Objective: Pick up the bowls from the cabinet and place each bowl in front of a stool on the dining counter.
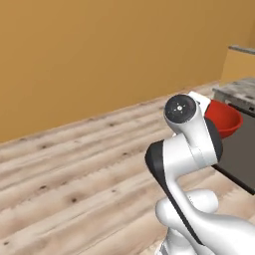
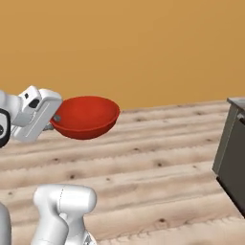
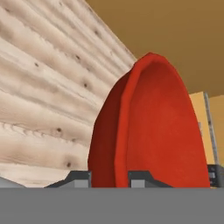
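We see a home kitchen-dining room: a pale wood-plank floor (image 2: 143, 158), a plain ochre wall (image 1: 99, 55) at twelve o'clock, and a grey-sided counter (image 1: 239, 154) with a speckled stone top at three o'clock.

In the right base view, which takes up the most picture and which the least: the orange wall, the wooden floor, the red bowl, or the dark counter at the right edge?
1. Orange wall and wooden floor: each near half, too close to rank.
2. Red bowl, though it hangs nearer the camera.
3. Dark counter, cut off by the edge.
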